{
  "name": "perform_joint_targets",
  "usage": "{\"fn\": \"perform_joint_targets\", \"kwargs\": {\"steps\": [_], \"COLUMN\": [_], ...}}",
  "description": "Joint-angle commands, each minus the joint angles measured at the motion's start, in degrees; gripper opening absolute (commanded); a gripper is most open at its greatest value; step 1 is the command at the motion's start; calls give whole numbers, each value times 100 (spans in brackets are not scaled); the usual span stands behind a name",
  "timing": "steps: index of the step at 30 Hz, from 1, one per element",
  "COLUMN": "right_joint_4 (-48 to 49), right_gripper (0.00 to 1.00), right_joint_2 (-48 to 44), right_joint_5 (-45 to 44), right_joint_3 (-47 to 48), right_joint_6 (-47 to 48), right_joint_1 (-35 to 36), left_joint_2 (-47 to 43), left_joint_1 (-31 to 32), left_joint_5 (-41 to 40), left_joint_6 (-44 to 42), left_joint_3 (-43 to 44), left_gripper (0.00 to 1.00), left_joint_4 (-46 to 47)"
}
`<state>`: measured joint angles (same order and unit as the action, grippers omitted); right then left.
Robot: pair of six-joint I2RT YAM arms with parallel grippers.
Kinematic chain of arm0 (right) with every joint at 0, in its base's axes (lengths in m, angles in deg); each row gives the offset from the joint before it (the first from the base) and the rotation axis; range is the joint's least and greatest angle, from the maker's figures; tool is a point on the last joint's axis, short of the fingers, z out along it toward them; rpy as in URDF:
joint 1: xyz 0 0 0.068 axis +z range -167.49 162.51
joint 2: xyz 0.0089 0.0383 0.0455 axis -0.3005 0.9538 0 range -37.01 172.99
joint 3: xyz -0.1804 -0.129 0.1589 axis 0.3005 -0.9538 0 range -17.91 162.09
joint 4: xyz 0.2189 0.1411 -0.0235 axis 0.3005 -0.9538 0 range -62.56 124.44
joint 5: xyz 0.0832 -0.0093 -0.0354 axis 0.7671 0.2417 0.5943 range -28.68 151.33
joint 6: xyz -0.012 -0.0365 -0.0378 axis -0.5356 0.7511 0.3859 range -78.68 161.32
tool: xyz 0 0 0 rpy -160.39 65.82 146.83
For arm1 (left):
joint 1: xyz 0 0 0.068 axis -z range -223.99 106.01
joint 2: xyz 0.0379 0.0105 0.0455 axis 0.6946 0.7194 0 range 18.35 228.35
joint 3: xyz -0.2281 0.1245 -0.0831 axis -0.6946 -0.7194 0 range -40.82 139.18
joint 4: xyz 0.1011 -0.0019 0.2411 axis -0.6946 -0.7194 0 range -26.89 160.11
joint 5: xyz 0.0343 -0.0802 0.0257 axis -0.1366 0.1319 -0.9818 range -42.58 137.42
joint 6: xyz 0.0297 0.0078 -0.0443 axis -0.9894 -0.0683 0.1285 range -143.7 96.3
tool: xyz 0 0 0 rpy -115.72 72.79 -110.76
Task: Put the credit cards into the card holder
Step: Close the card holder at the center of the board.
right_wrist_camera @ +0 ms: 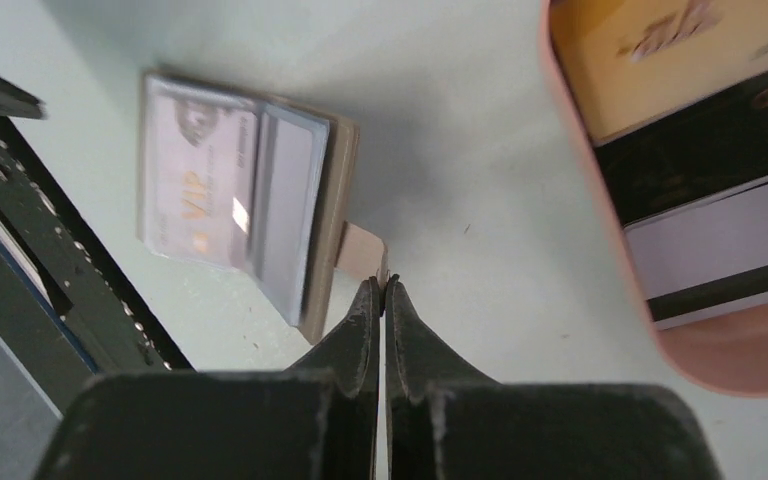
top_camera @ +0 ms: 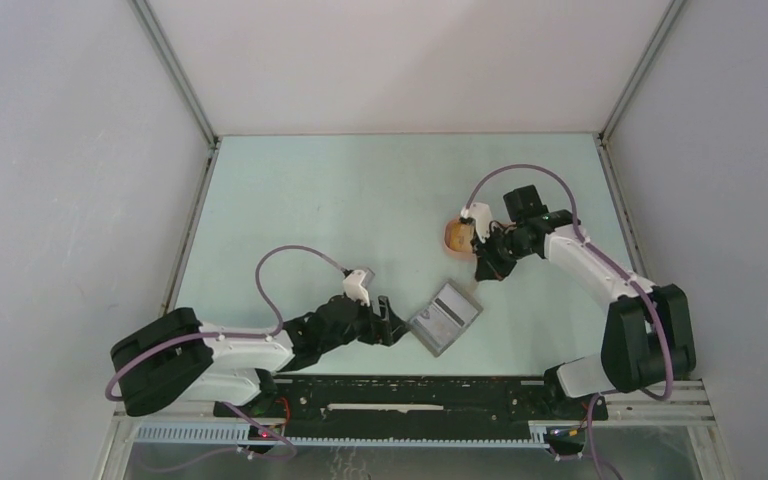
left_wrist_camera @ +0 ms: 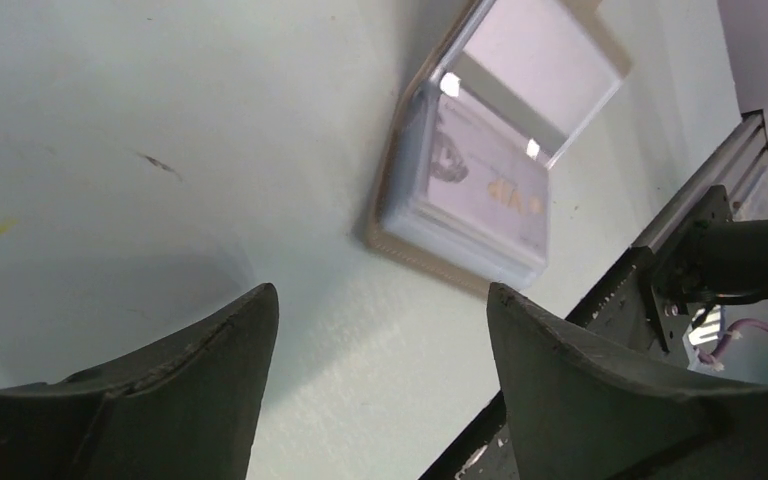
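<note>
Left jaws stood wide, empty, by the card holder [top_camera: 444, 318] lower centre, likely to steady it; right jaws sat shut, cardless, at the tray [right_wrist_camera: 730, 355].

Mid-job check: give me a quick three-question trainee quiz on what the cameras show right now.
1. True or false: the left gripper has its fingers open beside the card holder.
2. What lies in the peach tray? A) only a light blue card. B) the orange-yellow card and the dark striped card. C) nothing.
3. Fill in: the right gripper is ____, with the card holder's tab between its fingers.
Key: 1 true; 2 B; 3 shut.
</note>
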<state>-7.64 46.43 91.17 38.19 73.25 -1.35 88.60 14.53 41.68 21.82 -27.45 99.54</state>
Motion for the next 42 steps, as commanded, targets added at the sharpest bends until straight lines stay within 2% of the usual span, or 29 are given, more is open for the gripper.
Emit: {"fn": "perform_joint_targets", "kwargs": {"steps": [1, 5, 9, 16, 21, 23, 26, 29, 35, 42], "right_joint_4": [154, -280, -859, -1405, -1441, -1514, -1574, -1517, -1590, -1441], "right_gripper": [0, 0, 0, 0, 13, 23, 28, 26, 12, 8], "right_joint_2": [-391, -321, -264, 479, 933, 827, 632, 652, 931, 861], "right_joint_5": [501, 1325, 1857, 1401, 1053, 1188, 1313, 1252, 1177, 1010], "right_joint_3": [457, 635, 628, 497, 483, 527, 550, 550, 534, 372], "right_joint_6": [71, 370, 873, 1409, 1364, 1426, 1507, 1459, 1575, 1703], "right_joint_1": [-78, 138, 787, 1858, 2105, 2104, 2098, 2096, 2095, 2104], "left_joint_2": [150, 91, -252, -992, -1051, -917, -646, -355, 491, 1915], "left_joint_1": [-141, -279, -414, -542, -552, -561, -562, -623, -919, -1225], "left_joint_5": [152, 141, -4, -204, -131, -48, 34, 142, 516, 1693], "left_joint_6": [-123, -20, 109, 3, -155, -181, -220, -374, -664, -178], "left_joint_3": [353, 287, 34, -103, -34, 41, 190, 534, 1481, 1942], "left_gripper": [79, 67, 65, 65, 66, 66, 67, 68, 72, 73], "left_joint_4": [134, 105, 76, -466, -419, -319, -109, 2, 21, 843]}}
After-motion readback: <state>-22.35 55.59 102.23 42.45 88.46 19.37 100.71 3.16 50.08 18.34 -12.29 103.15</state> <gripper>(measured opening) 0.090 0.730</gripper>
